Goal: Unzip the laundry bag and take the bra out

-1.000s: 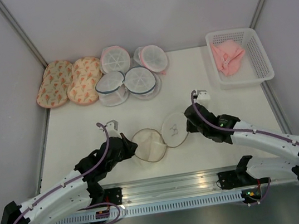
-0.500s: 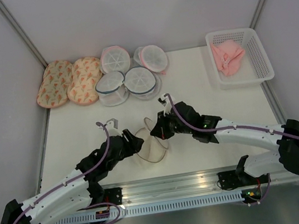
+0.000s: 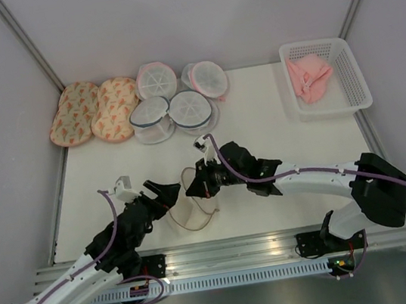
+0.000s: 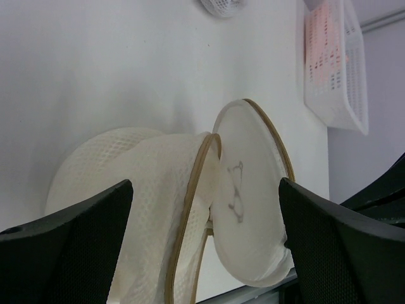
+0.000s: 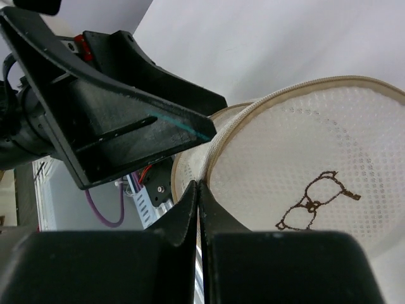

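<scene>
White tabletop (image 3: pixel 260 124) fills the workspace between pale grey walls, and both arms reach in from its near edge. The right arm (image 3: pixel 321 176) stretches leftwards across the middle, while the left arm (image 3: pixel 75 270) angles up from the near left corner. A white slatted basket (image 3: pixel 353 83) sits at the far right, and the bra (image 3: pixel 308 79) lies crumpled inside it, well apart from everything else. Along the far edge lie two oval orange-patterned pouches (image 3: pixel 94 111) and a cluster of white round mesh pouches (image 3: pixel 173 103). Near the front centre, between the two wrists, is the laundry bag (image 3: pixel 189 214), unzipped. Its domed lower half rests on the table and its round lid stands tilted up on edge. The right gripper (image 3: pixel 193 188) is clenched on the zip-edged rim of that lid, its fingers pressed together. The left gripper (image 3: pixel 163 188) is released, fingers spread wide on either side of the bag without touching it. A small dark scribble mark (image 5: pixel 316 199), shaped like a pair of glasses, shows on the lid's mesh face.
</scene>
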Controlling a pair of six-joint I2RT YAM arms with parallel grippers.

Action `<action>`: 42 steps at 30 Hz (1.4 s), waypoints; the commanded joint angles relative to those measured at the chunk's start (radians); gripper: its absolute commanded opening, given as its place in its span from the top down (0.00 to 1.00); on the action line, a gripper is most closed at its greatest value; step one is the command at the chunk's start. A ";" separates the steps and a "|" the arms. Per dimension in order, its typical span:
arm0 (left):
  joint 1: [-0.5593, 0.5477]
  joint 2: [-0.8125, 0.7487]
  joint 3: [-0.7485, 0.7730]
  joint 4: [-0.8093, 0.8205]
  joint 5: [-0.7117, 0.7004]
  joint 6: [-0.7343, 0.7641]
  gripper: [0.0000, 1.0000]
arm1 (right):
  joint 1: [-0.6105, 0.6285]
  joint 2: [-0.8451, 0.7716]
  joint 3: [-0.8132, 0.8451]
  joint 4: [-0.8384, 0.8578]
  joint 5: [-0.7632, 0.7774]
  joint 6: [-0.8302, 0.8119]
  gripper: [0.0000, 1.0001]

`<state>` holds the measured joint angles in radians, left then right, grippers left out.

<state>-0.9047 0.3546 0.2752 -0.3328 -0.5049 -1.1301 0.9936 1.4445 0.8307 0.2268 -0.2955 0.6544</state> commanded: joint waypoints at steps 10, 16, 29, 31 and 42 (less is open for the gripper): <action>0.001 -0.121 -0.060 -0.069 -0.093 -0.186 0.00 | 0.076 0.099 0.076 0.052 -0.189 -0.116 1.00; 0.000 -0.160 -0.071 -0.072 -0.090 -0.218 0.00 | 0.099 0.145 0.085 0.055 -0.205 -0.127 1.00; 0.001 0.076 -0.022 0.017 0.138 0.025 0.22 | 0.103 0.174 0.094 0.094 -0.228 -0.121 0.99; 0.000 0.107 -0.002 0.018 0.152 0.042 0.42 | 0.105 0.171 0.093 0.086 -0.223 -0.124 1.00; 0.000 0.092 -0.034 0.095 0.176 0.111 0.98 | 0.108 -0.061 0.111 -0.263 0.197 -0.200 0.34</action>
<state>-0.9047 0.4465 0.2436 -0.3168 -0.3702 -1.0958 1.0981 1.5116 0.8902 0.0933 -0.3302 0.5011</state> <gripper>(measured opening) 0.049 0.633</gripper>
